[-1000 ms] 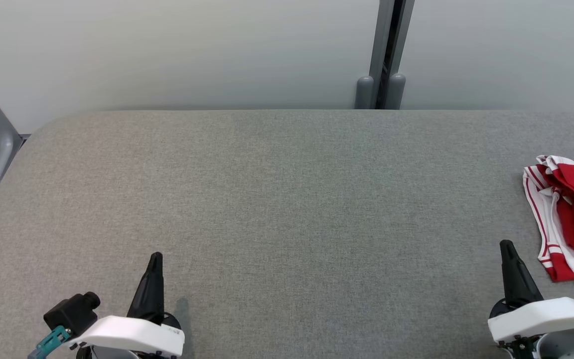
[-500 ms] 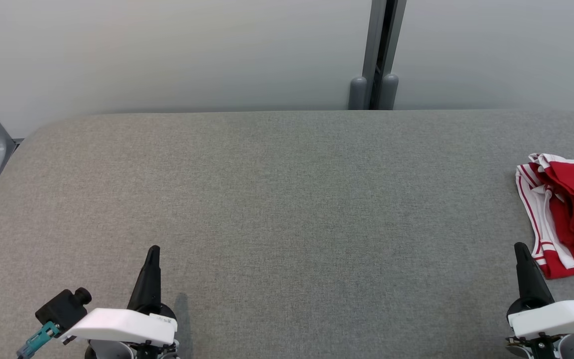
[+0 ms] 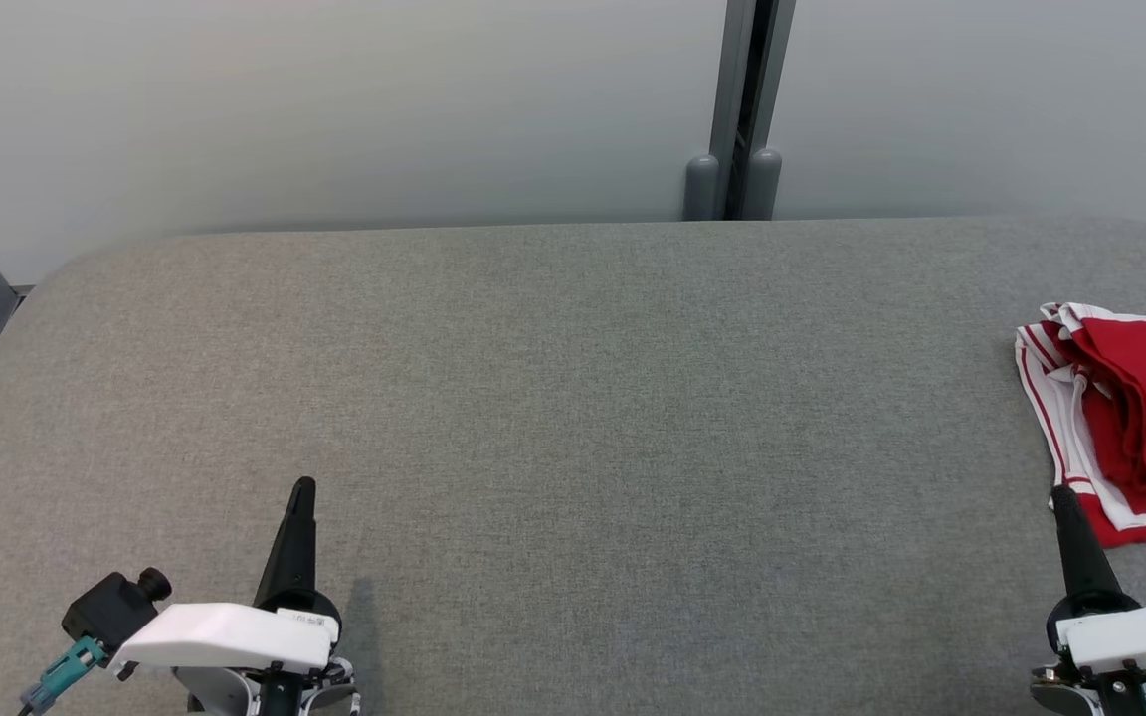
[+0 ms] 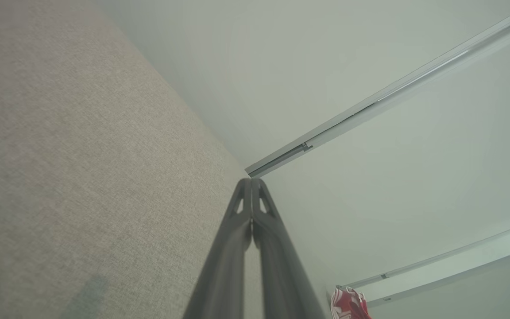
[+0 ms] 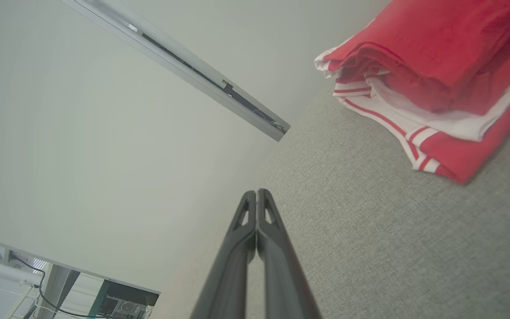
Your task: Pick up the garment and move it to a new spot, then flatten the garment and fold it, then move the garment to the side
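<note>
Grey fabric-covered table [image 3: 573,398], one red-and-white garment [image 3: 1135,418] bundled at its right side just beyond the right gripper [image 3: 1062,497], which like the left gripper [image 3: 303,489] is pinched shut and empty: likely hazard, closed fingers shoving loose layers askew instead of gripping.

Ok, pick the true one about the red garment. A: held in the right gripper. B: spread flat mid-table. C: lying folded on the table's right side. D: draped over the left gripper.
C: the garment lies folded at the right edge of the table, clear of the right gripper.
</note>
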Robot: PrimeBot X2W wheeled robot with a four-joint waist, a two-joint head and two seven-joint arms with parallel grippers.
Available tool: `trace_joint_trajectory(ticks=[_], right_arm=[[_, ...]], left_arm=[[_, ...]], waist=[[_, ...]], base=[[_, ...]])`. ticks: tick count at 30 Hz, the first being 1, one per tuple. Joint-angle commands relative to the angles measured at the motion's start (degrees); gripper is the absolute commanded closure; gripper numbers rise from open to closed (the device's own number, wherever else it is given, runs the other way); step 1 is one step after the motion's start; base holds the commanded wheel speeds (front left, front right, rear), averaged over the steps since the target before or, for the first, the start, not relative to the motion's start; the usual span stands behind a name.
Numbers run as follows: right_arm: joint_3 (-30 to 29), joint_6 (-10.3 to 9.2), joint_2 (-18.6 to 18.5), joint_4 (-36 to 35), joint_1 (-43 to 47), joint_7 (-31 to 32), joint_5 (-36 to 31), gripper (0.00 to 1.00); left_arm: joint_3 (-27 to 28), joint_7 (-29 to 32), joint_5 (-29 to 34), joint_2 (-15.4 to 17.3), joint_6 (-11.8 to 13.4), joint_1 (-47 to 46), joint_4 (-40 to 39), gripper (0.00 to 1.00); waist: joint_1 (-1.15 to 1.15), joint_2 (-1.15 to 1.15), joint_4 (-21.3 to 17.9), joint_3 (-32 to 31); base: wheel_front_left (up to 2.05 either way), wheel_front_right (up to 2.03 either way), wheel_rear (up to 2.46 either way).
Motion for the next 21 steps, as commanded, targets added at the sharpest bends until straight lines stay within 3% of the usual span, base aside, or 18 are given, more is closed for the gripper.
trace_joint_trajectory(ticks=[1,21], right_arm=[[-0.7,0.0,-0.5,-1.2,0.1,0.8,2.5,1.0],[-3.9,-0.01,-0.7,-2.5,0.9,4.8,15.7,1.0]], left_arm=[[0.4,0.4,-2.2,0.3,-0.4,-1.6,-0.7,1.0],[0.7,2.9,-13.7,0.4,-1.2,-2.8,-0.8,1.0]], waist=[[0.0,0.0,-0.2,0.0],[0.0,0.0,-1.5,-0.4]], base=[[0.0,0.0,0.0],[0.0,0.0,0.0]])
